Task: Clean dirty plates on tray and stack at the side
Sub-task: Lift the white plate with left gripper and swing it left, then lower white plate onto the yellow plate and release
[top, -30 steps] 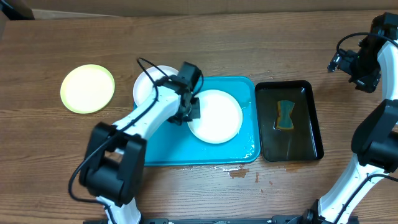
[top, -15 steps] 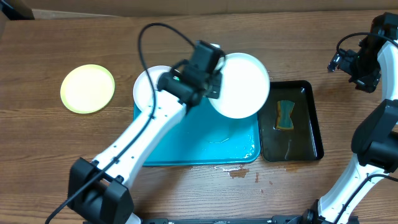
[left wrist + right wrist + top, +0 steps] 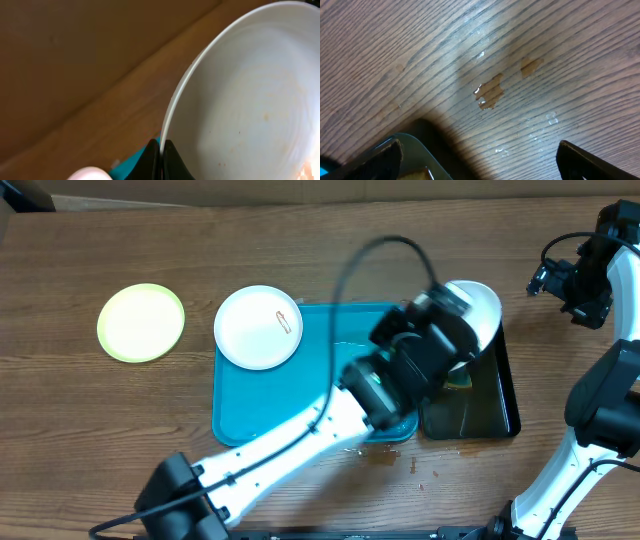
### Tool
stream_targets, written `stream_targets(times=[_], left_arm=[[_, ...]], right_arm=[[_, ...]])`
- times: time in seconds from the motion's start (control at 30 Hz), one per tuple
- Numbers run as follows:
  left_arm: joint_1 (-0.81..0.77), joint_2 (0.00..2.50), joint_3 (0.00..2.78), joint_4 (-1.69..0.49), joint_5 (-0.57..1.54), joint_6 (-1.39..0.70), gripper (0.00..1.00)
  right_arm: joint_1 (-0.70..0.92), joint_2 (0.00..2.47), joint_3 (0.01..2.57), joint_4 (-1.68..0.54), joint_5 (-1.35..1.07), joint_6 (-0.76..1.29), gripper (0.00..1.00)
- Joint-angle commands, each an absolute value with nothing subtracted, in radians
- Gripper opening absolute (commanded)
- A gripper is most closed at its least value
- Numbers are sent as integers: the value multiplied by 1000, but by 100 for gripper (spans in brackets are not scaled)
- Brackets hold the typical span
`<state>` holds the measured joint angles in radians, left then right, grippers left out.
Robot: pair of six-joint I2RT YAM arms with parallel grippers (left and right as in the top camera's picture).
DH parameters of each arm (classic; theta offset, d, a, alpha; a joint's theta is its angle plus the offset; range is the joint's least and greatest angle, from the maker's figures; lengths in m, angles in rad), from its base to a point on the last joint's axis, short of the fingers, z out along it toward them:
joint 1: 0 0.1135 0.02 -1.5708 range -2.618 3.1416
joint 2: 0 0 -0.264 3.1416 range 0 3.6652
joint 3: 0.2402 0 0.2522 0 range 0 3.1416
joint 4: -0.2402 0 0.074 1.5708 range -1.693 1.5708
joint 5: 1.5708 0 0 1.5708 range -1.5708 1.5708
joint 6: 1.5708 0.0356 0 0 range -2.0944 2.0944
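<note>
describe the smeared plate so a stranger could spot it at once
Find the turquoise tray mid-table; a white plate lies over its far-left corner, overhanging the rim. Unlike the lime-green plate on wood to its left and the other white plate the left gripper holds above the black tray, it carries an orange smear.

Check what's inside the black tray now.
A sliver of the sponge shows in the black tray. The left gripper and the white plate it holds cover part of the tray, hiding the rest.

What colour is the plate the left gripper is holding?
White, with faint brownish specks; the plate shows best in the left wrist view.
</note>
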<state>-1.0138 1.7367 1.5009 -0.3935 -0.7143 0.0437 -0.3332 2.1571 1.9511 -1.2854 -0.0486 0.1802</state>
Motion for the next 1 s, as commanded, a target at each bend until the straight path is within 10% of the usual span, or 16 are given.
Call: stream_targets(times=[0.0, 0.57, 0.97], left_arm=[[-1090, 1798, 1522, -318, -961, 272, 4], [-1244, 1868, 1522, 237, -1198, 871, 4], [-1148, 1868, 1522, -207, -978, 115, 4]], right_arm=[[-334, 2133, 1963, -1283, -54, 183, 100], [-334, 2133, 1963, -1283, -54, 183, 100], [-334, 2133, 1963, -1283, -54, 183, 100]])
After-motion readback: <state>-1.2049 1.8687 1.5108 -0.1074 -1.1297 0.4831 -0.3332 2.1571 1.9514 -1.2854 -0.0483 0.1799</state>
